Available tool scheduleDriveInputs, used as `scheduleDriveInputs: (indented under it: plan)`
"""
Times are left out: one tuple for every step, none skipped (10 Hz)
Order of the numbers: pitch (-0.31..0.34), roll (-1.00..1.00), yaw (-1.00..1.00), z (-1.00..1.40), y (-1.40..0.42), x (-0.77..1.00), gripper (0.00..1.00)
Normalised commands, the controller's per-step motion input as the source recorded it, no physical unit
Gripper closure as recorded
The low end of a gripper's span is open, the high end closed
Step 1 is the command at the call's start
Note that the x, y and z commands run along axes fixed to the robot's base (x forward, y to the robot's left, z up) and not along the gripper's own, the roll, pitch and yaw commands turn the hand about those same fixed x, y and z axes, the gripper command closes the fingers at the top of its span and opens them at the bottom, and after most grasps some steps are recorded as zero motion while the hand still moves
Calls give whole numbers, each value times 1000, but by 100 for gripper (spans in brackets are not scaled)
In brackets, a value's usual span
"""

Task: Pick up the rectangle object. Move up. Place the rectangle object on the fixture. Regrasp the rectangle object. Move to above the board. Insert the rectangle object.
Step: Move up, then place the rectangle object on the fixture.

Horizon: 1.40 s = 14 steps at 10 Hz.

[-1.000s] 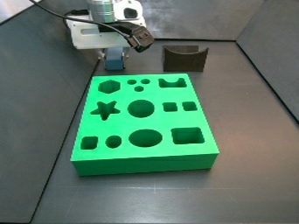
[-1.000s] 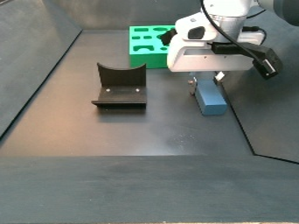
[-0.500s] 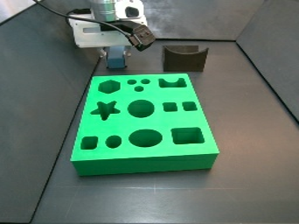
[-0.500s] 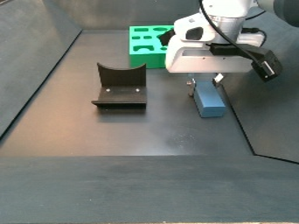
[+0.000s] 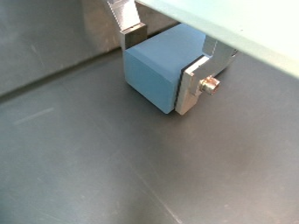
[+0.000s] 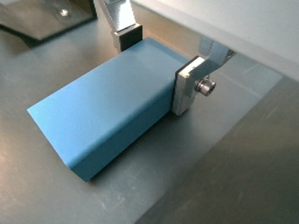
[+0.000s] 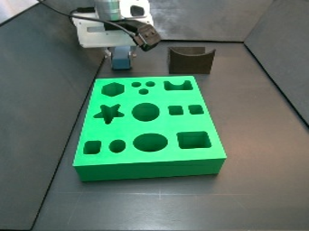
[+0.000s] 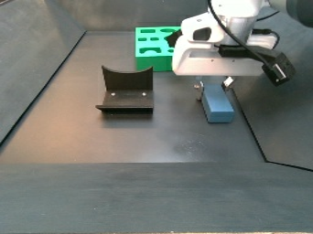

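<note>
Here, matte blue-grey rectangle object (image 6: 107, 105) flat on floor, gripper (image 6: 160, 59) plates closed against its end, board (image 7: 148, 126) at its six o'clock.

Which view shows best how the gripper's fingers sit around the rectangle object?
A wrist view: the rectangle object fills the frame, lying flat, with the gripper and its fingers straddling one end. The other wrist view shows only that end. In both side views the gripper body partly hides the block.

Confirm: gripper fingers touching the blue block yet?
Touching. In a wrist view, the gripper's silver finger sits flush against the rectangle object's side, with no gap showing.
</note>
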Motion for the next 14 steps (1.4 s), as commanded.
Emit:
scheduleDriveInputs:
  plan:
    - [41, 7, 40, 719, 19, -47, 100]
    - [52, 16, 26, 612, 14, -27, 100]
    - [58, 27, 13, 487, 14, -20, 100]
    - [55, 41, 1, 356, 15, -20, 100]
    - [51, 59, -12, 176, 16, -23, 100]
    - [0, 0, 0, 1000, 0, 0, 100]
    - [-4, 4, -1, 1000, -2, 5, 100]
    - [21, 11, -4, 1000, 1, -9, 100]
    - [24, 22, -8, 1000, 5, -12, 100]
    - [32, 34, -14, 1000, 8, -15, 100]
    - [37, 47, -20, 1000, 11, -20, 100]
    - [39, 63, -22, 1000, 16, -27, 100]
    - [40, 74, -23, 1000, 19, -31, 100]
    - [45, 86, -17, 1000, 22, -36, 100]
